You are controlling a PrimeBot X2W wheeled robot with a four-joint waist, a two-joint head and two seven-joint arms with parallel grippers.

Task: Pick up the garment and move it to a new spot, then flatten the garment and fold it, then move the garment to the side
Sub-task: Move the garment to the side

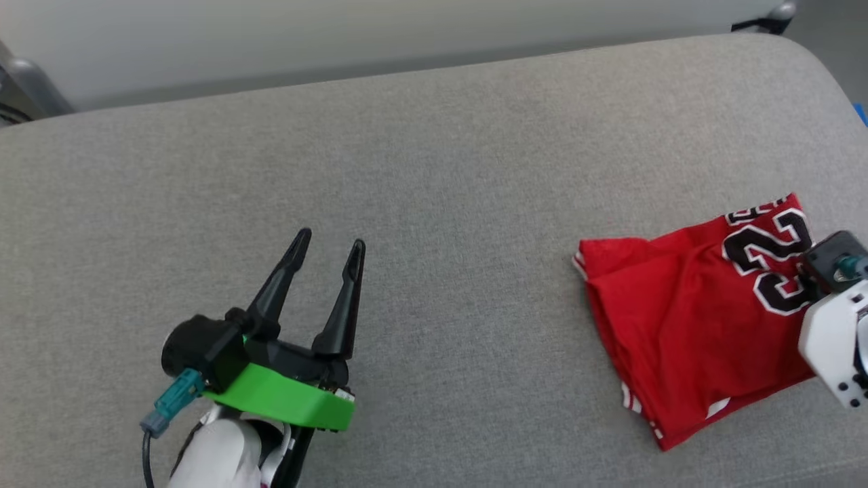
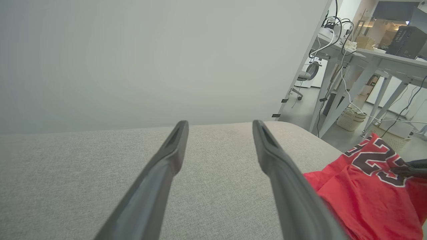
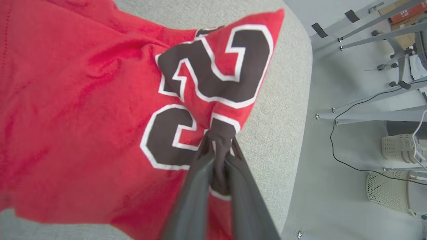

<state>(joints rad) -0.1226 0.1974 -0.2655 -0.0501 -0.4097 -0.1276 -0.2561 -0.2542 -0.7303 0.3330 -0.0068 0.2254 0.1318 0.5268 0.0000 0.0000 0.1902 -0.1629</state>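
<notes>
A red shirt (image 1: pixel 678 318) is lying in a rumpled, roughly folded bundle on the right side of a grey padded surface (image 1: pixel 434 169), close to its rounded right-hand edge. The black, white-outlined number 23 is facing up at the bundle's far right corner, and bits of red-and-white striped trim are peeking out along its near edge and at its left corner.

The right gripper (image 3: pixel 220 146) is biting down on the shirt at the edge of the number. Its two dark fingers are pressing together on a pinched ridge of black-and-white cloth, and the fabric around them is puckering into creases that are running toward the pinch. In the head view, this arm's black and white wrist is sitting over the shirt's right side at the frame's edge.

The left gripper (image 1: pixel 331 238) is sitting at the lower left, well apart from the shirt, over bare grey padding. Its fingers are standing apart with nothing between them and are pointing toward the far edge of the surface and the plain pale wall (image 2: pixel 150 60) behind it. A bright green collar (image 1: pixel 285 400) is ringing its base, and a teal plug (image 1: pixel 173 400) is hanging off its side.

Beyond the rounded end of the surface, grey desks (image 2: pixel 383 56) are trailing cables, and white baskets (image 3: pixel 397 148) are sitting on the floor.
</notes>
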